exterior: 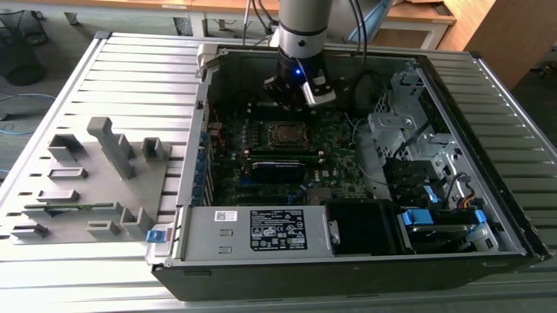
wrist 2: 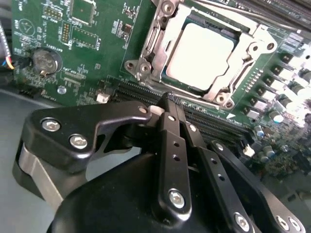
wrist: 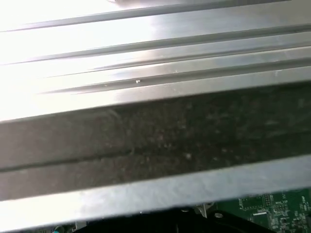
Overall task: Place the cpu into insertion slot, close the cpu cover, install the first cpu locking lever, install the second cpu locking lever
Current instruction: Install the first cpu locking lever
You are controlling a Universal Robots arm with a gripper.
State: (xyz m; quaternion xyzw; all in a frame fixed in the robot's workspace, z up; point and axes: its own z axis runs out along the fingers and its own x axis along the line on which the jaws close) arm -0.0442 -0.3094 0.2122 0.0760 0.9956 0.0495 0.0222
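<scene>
Toward the left edge of the slatted metal bench (exterior: 130, 72), as seen in the exterior view, a grey fixture block (exterior: 96, 176) with upright pegs and pockets was set. Beside it, an open computer case (exterior: 348, 274) was laid across the middle of the bench, with a grey power supply (exterior: 252, 231) along its near edge and a green motherboard (exterior: 296, 156) exposed inside. Near the far edge of the case, the arm (exterior: 303, 26) was lowered into the opening, and the tool (exterior: 296, 91) was held just above the board, close behind the insertion slot (exterior: 286, 134).

In the second wrist view, the cpu (wrist 2: 201, 56) was seen lying flat inside the insertion slot (wrist 2: 192, 20), its pale metal top facing up. The cpu cover (wrist 2: 154, 53) was found lowered around the chip, its frame bordering the silver top on every side. The tool (wrist 2: 170, 104) was seen with its black fingers (wrist 2: 171, 145) drawn together, nothing gripped between them, poised over the long black memory slots (wrist 2: 214, 124) just beside the socket. A round coin cell (wrist 2: 43, 62) was visible on the board, well apart from the socket.
</scene>
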